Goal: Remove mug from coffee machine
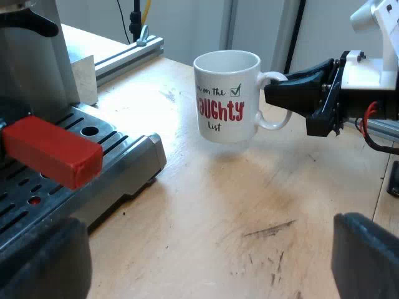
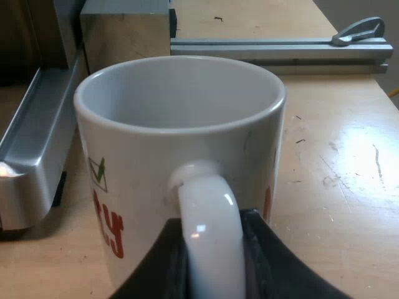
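Right gripper (image 2: 212, 265) clamped on handle (image 2: 209, 218) of white red-lettered ceramic mug (image 2: 187, 146), above wooden table (image 1: 206, 205) beside steel espresso machine (image 1: 31, 68); left gripper (image 1: 212, 261) open

Left wrist cam: low over the table (image 1: 206, 205), hard up against the drip tray (image 1: 93, 156), red handle end (image 1: 53, 152) very close. It faces across the tabletop to the mug (image 1: 227, 96), mid-range and side-on, right gripper (image 1: 269, 93) at its handle. Right wrist cam: tight behind the mug (image 2: 181, 124) handle, tilted slightly down (rim and inside visible), facing the aluminium rail, drip tray (image 2: 31, 168) at the left edge. Shared: mug, tray, table (image 2: 336, 205), aluminium rail (image 1: 128, 56) (image 2: 274, 50).
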{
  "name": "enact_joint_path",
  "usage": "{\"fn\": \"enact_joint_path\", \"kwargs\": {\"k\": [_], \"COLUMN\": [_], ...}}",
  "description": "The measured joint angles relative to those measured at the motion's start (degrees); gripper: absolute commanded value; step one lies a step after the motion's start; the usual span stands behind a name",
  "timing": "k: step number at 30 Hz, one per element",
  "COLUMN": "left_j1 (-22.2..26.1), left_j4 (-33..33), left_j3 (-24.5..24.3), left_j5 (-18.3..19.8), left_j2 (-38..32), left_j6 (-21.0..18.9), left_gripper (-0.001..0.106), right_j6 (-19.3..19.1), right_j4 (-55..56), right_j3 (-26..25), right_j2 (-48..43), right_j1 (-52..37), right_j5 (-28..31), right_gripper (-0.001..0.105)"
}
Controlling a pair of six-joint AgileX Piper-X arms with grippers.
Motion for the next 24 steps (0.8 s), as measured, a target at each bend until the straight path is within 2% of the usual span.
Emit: {"fn": "enact_joint_path", "kwargs": {"k": [15, 24], "left_j1": [0.0, 0.0], "left_j4": [0.0, 0.0], "left_j3": [0.0, 0.0], "left_j5": [-0.16, -0.33], "left_j2": [0.0, 0.0], "left_j6": [0.0, 0.0], "left_gripper": [0.08, 0.08], "right_j6": [-0.16, -1.53], "right_j4": [1.33, -1.01], "right_j3": [0.05, 0.05], "right_j2": [0.0, 0.0], "right_j1": [0.0, -1.62], "right_j5": [-0.42, -6.34], "right_gripper": [0.0, 0.0]}}
